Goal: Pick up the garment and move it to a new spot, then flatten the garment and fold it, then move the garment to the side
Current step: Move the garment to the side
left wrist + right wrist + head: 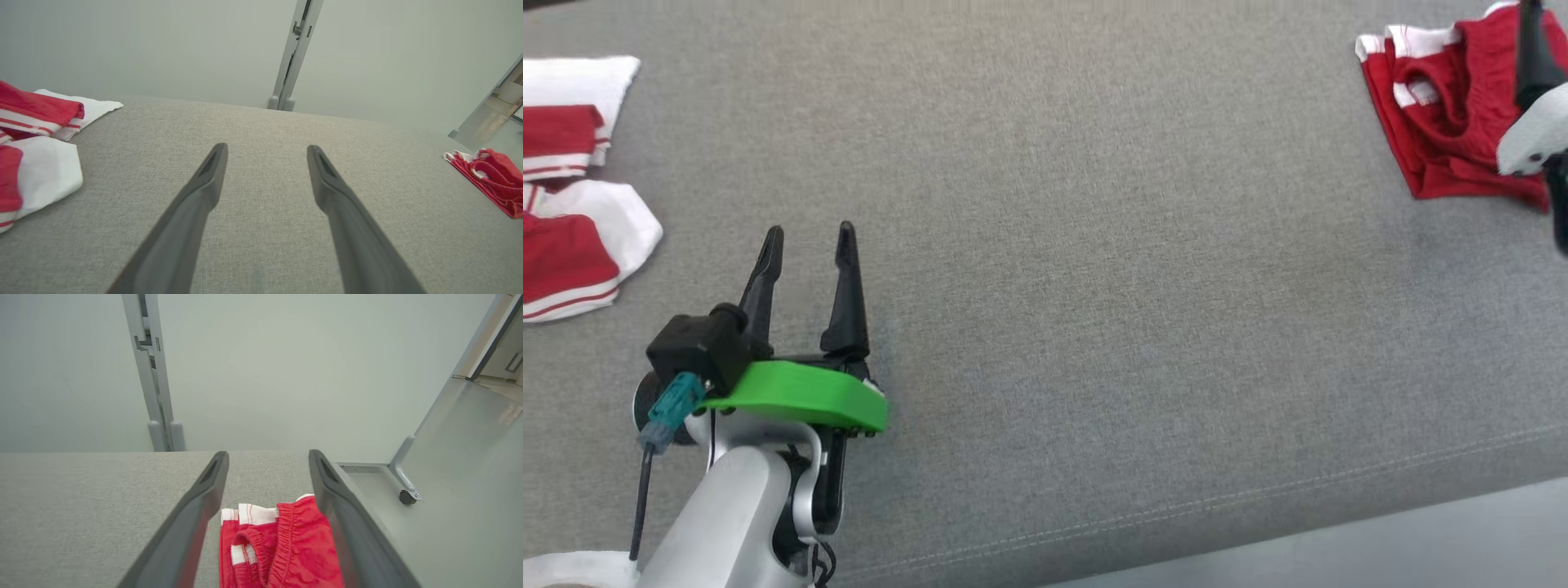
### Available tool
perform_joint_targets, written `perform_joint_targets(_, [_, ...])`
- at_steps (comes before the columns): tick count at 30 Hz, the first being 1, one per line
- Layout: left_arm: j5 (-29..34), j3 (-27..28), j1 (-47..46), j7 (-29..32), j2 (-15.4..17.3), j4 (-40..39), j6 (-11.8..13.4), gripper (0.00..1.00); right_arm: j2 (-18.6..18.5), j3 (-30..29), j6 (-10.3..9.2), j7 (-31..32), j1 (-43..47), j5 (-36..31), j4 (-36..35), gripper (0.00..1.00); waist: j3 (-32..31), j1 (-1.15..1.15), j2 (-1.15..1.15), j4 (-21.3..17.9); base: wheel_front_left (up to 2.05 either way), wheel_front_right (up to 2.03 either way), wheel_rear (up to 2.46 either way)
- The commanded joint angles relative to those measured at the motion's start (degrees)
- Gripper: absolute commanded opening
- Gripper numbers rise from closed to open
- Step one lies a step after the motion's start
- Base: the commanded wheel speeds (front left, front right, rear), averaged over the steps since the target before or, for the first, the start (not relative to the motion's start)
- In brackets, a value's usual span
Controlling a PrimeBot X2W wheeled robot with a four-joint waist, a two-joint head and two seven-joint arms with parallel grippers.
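Note:
The garment (1445, 122), red with white trim and an elastic band, lies folded and bunched on the grey fabric surface (1094, 286) at the far right. My right gripper (1535, 33) hangs over its right part. In the right wrist view the right gripper (267, 455) is open, with the garment (282, 547) lying on the surface below the gap between the fingers, which do not touch it. My left gripper (810, 233) stands open at the lower left over bare fabric, holding nothing. In the left wrist view the left gripper (265, 149) is open and the garment (494, 179) sits far off to the right.
Other red and white clothes (572, 188) are piled at the left edge of the surface. The surface's stitched front edge runs across the lower right, with pale floor (1421, 539) beyond it. A grey partition post (294, 53) and a caster foot (406, 497) stand behind the surface.

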Motion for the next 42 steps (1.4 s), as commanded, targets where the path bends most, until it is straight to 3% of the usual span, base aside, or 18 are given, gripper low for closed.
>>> perform_joint_targets(1, [-0.55,0.57,1.34,-0.68,-0.19,0.84,-0.19,1.00,0.55,-0.31,-0.08,-0.19,2.22,0.53,-1.27,1.00,-6.86,0.00,0.00,2.91,0.00,0.00,0.00])
perform_joint_targets(13, [-4.31,4.22,10.05,-3.28,1.14,8.00,-1.61,1.00,7.91,-7.42,-0.07,0.26,23.12,-2.16,-17.13,1.00,-17.55,0.00,0.00,5.74,0.00,0.00,0.00])
perform_joint_targets(22, [-3.63,4.39,14.51,-3.82,2.53,6.44,-1.95,1.00,17.40,-16.67,-0.05,5.89,40.08,-9.25,-33.56,1.00,-19.52,0.00,0.00,7.41,0.00,0.00,0.00])
perform_joint_targets(27, [-3.49,3.80,15.88,-3.27,3.60,5.33,-2.64,1.00,22.28,-18.77,-0.05,9.60,47.39,-12.88,-42.50,1.00,-19.69,0.00,0.00,8.14,0.00,0.00,0.00])
perform_joint_targets(34, [-4.15,3.81,16.87,-3.33,3.17,4.83,-1.91,1.00,24.49,-18.25,-0.05,12.55,54.13,-14.48,-50.38,1.00,-19.70,0.00,0.00,9.25,0.00,0.00,0.00])
perform_joint_targets(42, [-4.44,3.41,17.07,-3.47,2.71,6.24,-2.41,1.00,24.74,-17.27,-0.05,13.11,58.14,-12.25,-53.10,1.00,-19.87,0.00,0.00,9.59,0.00,0.00,0.00])
